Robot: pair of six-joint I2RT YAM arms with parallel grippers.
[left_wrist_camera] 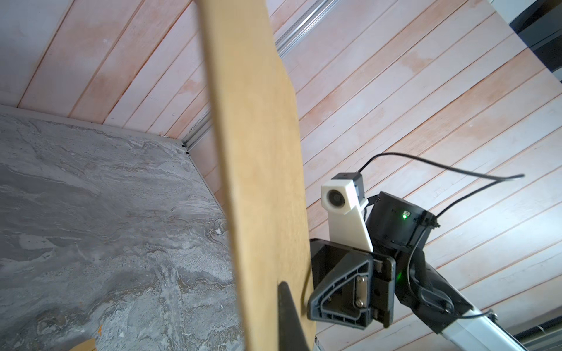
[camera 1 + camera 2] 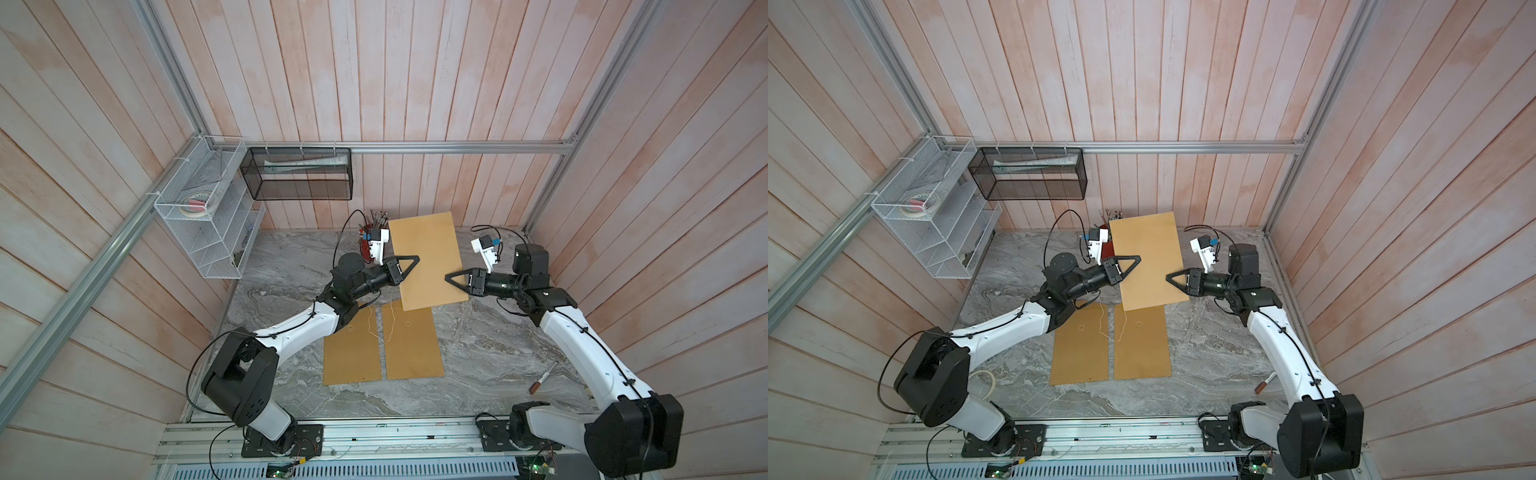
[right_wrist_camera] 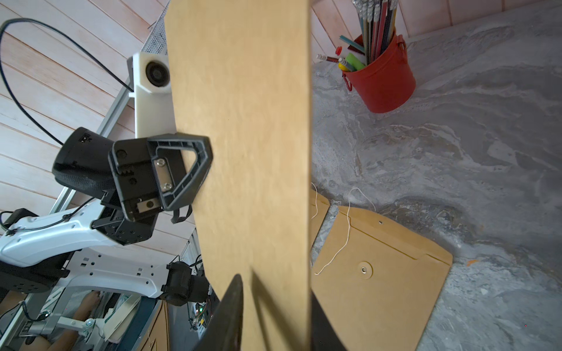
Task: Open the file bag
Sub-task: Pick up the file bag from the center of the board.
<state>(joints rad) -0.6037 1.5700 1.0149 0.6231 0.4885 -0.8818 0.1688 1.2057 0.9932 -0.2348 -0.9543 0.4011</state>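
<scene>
The table point(image 2: 291, 257) is grey stone with wavy lines in it, like marble. Pink wood walls point(image 2: 415, 83) stand on three sides of it, and shiny metal bars point(image 2: 457, 146) run along them.

A red bucket point(image 3: 383, 82) full of pencils point(image 3: 374, 27) stands at the back of the table. The file bag point(image 2: 428, 257) is up in the air just beside the bucket, on the side of the right arm. It is brown and hangs tilted over the table.

The left gripper point(image 2: 413, 261) is clamped tight on the edge of the bag nearest the bucket. The right gripper point(image 2: 449, 277) is at the bag's far edge from the bucket, with a finger on each side. It is not pinching the bag.

Two more bags point(image 2: 352, 353) lie flat on the table, side by side, in front of the bucket. Thin white strings point(image 2: 371, 324) lie loose on them.

A marker point(image 2: 543, 377) lies far from the bucket, near the bottom of the right arm. A black basket point(image 2: 299, 174) hangs on the wall above the bucket. A white rack point(image 2: 203, 216) hangs farther from the bucket, on the left arm's side.
</scene>
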